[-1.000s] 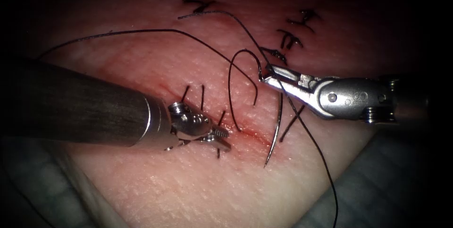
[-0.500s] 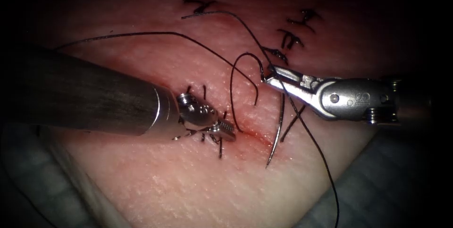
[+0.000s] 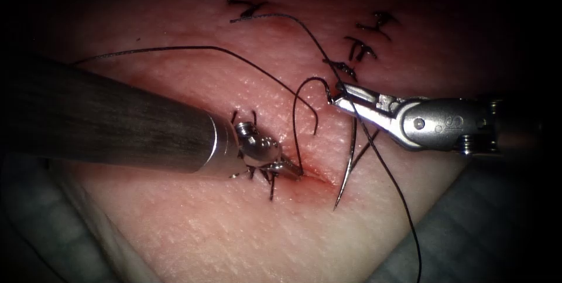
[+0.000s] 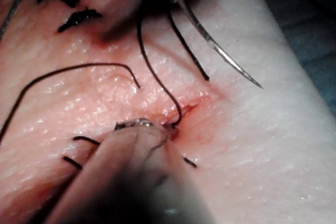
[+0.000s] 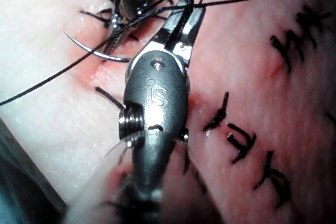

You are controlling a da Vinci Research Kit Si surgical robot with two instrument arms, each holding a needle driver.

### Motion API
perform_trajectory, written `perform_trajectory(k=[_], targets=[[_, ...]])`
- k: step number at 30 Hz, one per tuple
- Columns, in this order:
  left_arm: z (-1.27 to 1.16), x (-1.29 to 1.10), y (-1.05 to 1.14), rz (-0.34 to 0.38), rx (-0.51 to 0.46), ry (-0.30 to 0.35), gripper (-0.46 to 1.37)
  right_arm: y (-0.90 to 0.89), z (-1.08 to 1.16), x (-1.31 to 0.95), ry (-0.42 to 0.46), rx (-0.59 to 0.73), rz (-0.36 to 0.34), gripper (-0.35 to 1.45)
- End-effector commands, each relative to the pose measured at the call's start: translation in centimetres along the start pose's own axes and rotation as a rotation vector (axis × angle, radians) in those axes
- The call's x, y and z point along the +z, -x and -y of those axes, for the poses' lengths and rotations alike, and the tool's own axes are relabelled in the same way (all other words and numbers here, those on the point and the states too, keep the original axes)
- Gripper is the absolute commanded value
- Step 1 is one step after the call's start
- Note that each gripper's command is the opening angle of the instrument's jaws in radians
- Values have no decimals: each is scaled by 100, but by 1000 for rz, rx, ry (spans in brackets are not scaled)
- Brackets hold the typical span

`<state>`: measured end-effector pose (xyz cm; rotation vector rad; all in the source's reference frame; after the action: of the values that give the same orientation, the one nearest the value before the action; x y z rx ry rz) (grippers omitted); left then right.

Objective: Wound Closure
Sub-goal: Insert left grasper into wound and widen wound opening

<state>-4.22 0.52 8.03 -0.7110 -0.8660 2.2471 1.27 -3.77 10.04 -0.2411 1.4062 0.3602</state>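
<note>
In the endoscope view, the needle (image 3: 349,160) is held near its blunt end by the right tool (image 3: 342,96), jaws closed on it, clear of the tissue (image 3: 234,230), its point just right of the cut (image 3: 313,173). The thread (image 3: 304,119) loop is met at the cut by the left tool (image 3: 291,169); whether it is gripped cannot be told.

In the left wrist view, thread is seen entering the cut by the tip.

In the right wrist view, the needle's curve is seen beneath the closed jaws. Judged from this, slack is best kept off the needle point. No containers are seen.
</note>
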Motion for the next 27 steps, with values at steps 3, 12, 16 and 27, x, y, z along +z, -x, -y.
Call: perform_trajectory(k=[3, 12, 16, 27], targets=[[6, 3, -1, 15, 1, 6, -25, -1, 1, 0, 6, -6, 0, -35], [21, 15, 14, 129, 19, -17, -13, -2, 2, 2, 7, -18, 0, -35], [24, 16, 18, 159, 17, -20, -9, -1, 2, 4, 9, -30, 1, -35], [24, 16, 20, 223, 101, -13, 49, 2, 7, 17, 5, -116, -13, -35]])
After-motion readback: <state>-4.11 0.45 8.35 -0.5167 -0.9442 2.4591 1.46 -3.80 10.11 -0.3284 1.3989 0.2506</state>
